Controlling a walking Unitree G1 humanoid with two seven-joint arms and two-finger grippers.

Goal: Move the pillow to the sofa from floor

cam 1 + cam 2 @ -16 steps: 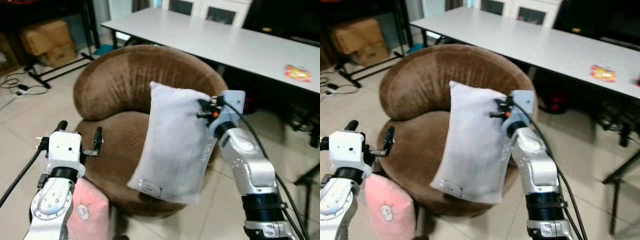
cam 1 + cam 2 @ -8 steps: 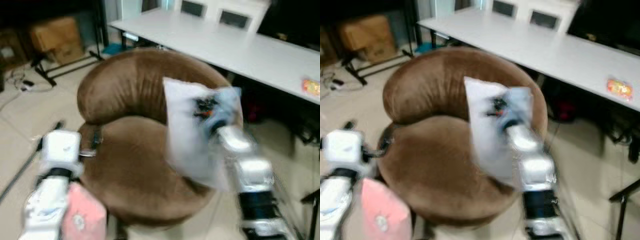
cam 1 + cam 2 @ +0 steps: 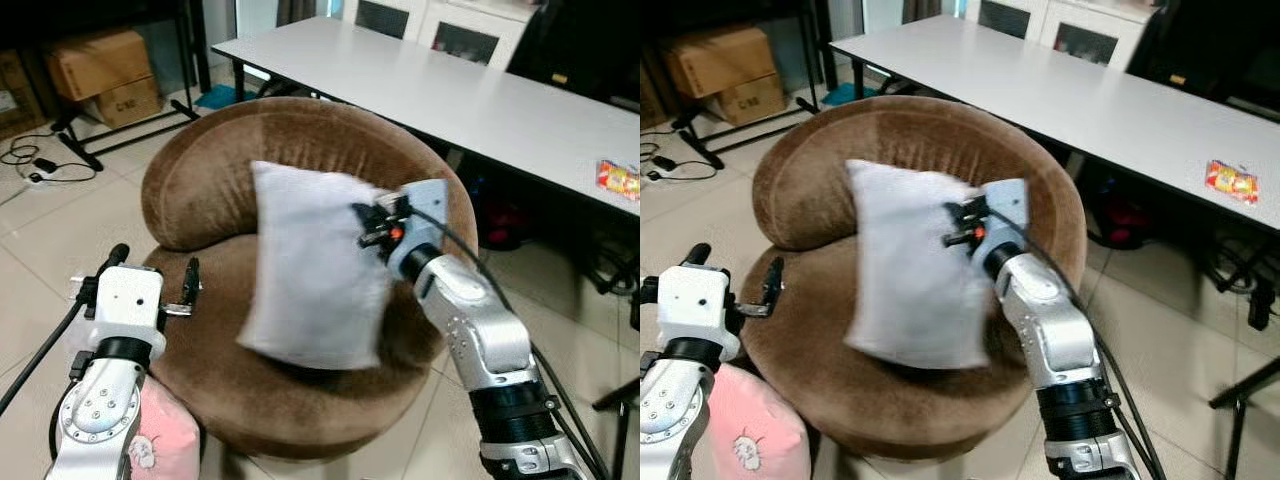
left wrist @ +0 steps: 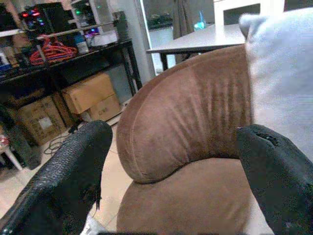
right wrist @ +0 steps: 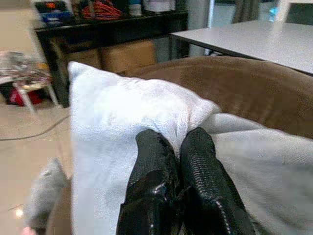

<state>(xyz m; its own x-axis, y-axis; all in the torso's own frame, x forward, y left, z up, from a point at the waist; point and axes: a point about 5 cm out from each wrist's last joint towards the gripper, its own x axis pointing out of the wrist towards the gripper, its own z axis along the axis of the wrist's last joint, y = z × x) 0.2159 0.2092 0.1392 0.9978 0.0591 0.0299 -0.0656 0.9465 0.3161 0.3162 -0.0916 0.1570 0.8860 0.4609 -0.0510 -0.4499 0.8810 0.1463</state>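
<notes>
A pale grey pillow (image 3: 310,270) hangs over the seat of the round brown sofa chair (image 3: 235,170), its lower edge close to the cushion. My right gripper (image 3: 365,225) is shut on the pillow's upper right edge; in the right wrist view the fingers (image 5: 166,181) pinch a fold of the fabric (image 5: 127,112). My left gripper (image 3: 155,275) is open beside the sofa's left front rim, with nothing between its fingers (image 4: 68,171). A pink pillow (image 3: 745,435) lies on the floor beneath the left arm.
A long white table (image 3: 480,95) stands behind the sofa, with a small colourful packet (image 3: 618,176) on it. Cardboard boxes (image 3: 100,70) and a black rack sit at the back left, and cables (image 3: 30,165) lie on the tiled floor.
The right arm swung the grey pillow left, a short way further over the sofa's seat. The left gripper has moved a little.
</notes>
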